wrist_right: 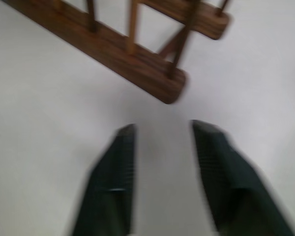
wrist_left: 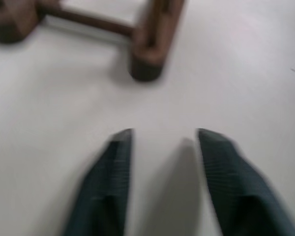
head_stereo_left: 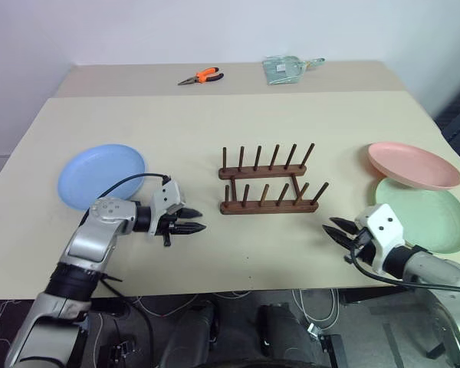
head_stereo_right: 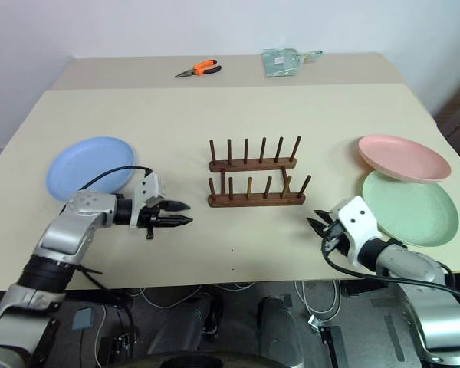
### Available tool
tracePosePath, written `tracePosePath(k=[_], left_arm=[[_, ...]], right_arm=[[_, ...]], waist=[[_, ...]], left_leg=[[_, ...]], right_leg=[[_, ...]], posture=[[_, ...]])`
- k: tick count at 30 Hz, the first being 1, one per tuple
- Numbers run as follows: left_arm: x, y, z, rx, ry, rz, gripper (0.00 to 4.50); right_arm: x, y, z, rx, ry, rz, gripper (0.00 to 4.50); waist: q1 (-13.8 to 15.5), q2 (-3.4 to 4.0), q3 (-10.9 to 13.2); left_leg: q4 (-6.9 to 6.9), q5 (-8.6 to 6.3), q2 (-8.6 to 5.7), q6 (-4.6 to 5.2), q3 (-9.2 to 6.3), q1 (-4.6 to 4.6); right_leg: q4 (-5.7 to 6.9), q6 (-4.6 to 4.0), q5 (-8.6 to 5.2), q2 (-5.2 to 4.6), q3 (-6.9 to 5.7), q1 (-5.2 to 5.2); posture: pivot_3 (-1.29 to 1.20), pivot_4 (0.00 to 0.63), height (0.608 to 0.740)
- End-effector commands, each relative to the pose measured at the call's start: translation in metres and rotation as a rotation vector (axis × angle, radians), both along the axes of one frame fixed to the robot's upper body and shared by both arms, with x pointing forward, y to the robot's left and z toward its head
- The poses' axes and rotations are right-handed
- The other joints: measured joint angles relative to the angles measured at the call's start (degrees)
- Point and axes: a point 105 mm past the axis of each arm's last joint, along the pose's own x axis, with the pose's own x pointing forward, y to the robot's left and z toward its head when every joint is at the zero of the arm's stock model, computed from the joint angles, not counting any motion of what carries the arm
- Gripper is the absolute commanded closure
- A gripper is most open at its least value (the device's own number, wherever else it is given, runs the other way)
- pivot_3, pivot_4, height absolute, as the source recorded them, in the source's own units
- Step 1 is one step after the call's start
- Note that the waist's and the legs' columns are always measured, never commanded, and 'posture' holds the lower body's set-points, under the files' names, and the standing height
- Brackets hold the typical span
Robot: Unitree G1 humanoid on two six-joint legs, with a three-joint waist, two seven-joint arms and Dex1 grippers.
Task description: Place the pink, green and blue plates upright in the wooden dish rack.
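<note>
The wooden dish rack [head_stereo_left: 270,182] stands empty at the table's middle, its pegs upright. The blue plate [head_stereo_left: 100,175] lies flat at the left. On the right the pink plate [head_stereo_left: 414,163] rests with its near edge overlapping the green plate [head_stereo_left: 429,218]. My left gripper [head_stereo_left: 198,220] hovers low between the blue plate and the rack, pointing at the rack's left end [wrist_left: 146,69], fingers a little apart and empty. My right gripper [head_stereo_left: 330,228] sits just left of the green plate, pointing toward the rack's near right corner [wrist_right: 169,88], fingers narrowly parted with nothing between them.
Orange-handled pliers [head_stereo_left: 202,77] and a clear plastic packet [head_stereo_left: 284,69] lie on the far table section. The table's front edge [head_stereo_left: 238,287] runs nearer the camera than both grippers. Bare tabletop lies in front of the rack.
</note>
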Motion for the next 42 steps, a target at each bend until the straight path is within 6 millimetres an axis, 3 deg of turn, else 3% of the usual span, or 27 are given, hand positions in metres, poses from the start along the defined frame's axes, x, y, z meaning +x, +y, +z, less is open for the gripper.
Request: tracePosePath(k=[1, 5, 10, 16, 23, 26, 30, 32, 35, 39, 42], left_arm=[[-0.011, -0.026, 0.002, -0.038, -0.007, -0.038, 4.45], [0.011, -0.06, -0.005, -0.063, -0.112, 0.09, 4.45], [0.032, -0.078, -0.017, -0.042, -0.127, 0.235, 4.45], [0.06, -0.088, -0.018, -0.031, -0.164, 0.32, 4.45], [0.082, -0.085, -0.015, -0.043, -0.182, 0.373, 4.45], [0.076, -0.088, -0.012, -0.056, -0.195, 0.335, 4.5], [0.063, -0.091, 0.003, -0.12, -0.207, 0.277, 4.5], [0.053, -0.093, 0.014, -0.174, -0.202, 0.24, 4.5], [0.042, -0.094, 0.023, -0.219, -0.185, 0.204, 4.5], [0.026, -0.101, 0.026, -0.234, -0.162, 0.106, 4.5], [0.015, -0.109, 0.034, -0.287, -0.123, 0.041, 4.5]], right_arm=[[0.007, 0.018, 0.003, 0.004, -0.038, 0.031, 4.5], [0.03, 0.02, -0.021, -0.083, -0.028, -0.033, 4.5], [0.058, 0.011, -0.029, -0.113, -0.052, -0.147, 4.5], [0.092, 0.001, -0.027, -0.135, -0.099, -0.245, 4.5], [0.108, 0.004, -0.016, -0.123, -0.147, -0.238, 4.5], [0.099, -0.005, 0.0, -0.159, -0.194, -0.2, 3.7], [0.075, -0.029, 0.048, -0.312, -0.327, -0.142, 1.78], [0.064, -0.05, 0.073, -0.45, -0.376, -0.156, 0.88], [0.053, -0.075, 0.093, -0.593, -0.381, -0.18, 0.88], [0.047, -0.107, 0.08, -0.814, -0.296, -0.183, 0.88], [0.055, -0.133, 0.063, -0.942, -0.252, -0.213, 0.88]], waist=[[0.27, 0.0, 0.0], [0.38, -0.05, -0.04], [0.01, -0.07, -0.21], [0.06, -0.14, -0.38], [-0.01, -0.13, -0.46], [-0.02, -0.12, -0.47], [0.05, -0.03, -0.49], [-0.03, 0.02, -0.49], [0.02, 0.06, -0.46], [0.06, 0.03, -0.47], [-0.01, 0.04, -0.47]], left_leg=[[0.0, 0.0, -0.01, 0.0, 0.0, 0.01], [0.05, -0.01, -0.08, 0.01, 0.0, 0.03], [0.08, 0.01, -0.1, 0.0, -0.01, 0.05], [0.08, 0.01, -0.12, 0.0, 0.0, 0.36], [0.06, 0.01, -0.13, 0.02, 0.0, 0.39], [0.02, 0.01, -0.13, 0.01, 0.0, 0.39], [-0.04, 0.0, -0.16, 0.05, 0.0, 0.22], [0.01, 0.05, -0.15, 0.1, 0.0, 0.04], [0.01, 0.05, -0.13, 0.09, 0.01, 0.03], [0.04, 0.06, -0.1, 0.1, 0.0, 0.03], [0.07, 0.07, -0.14, 0.12, 0.03, 0.03]], right_leg=[[-0.02, 0.0, 0.0, -0.02, -0.01, -0.03], [-0.04, 0.0, 0.01, -0.07, -0.02, 0.0], [0.04, 0.15, 0.09, 0.0, -0.03, 0.08], [0.03, 0.17, 0.1, 0.01, -0.05, 0.31], [0.05, 0.23, 0.13, 0.02, -0.06, 0.32], [0.05, 0.24, 0.13, 0.01, -0.04, 0.31], [0.06, 0.25, 0.13, -0.02, -0.03, 0.31], [0.08, 0.25, 0.14, 0.0, -0.01, 0.12], [0.1, 0.24, 0.13, 0.02, 0.02, 0.08], [0.04, 0.07, 0.03, 0.01, -0.02, 0.16], [0.0, 0.03, 0.01, -0.02, 0.01, 0.17]], posture=[[0.0, 0.15, 0.719], [0.0, 0.15, 0.719], [0.0, 0.15, 0.719], [0.0, 0.15, 0.719], [0.0, 0.15, 0.719], [0.0, 0.15, 0.719], [0.0, 0.15, 0.719], [0.0, 0.15, 0.719], [0.0, 0.15, 0.719], [0.0, 0.15, 0.719], [0.0, 0.15, 0.719]])
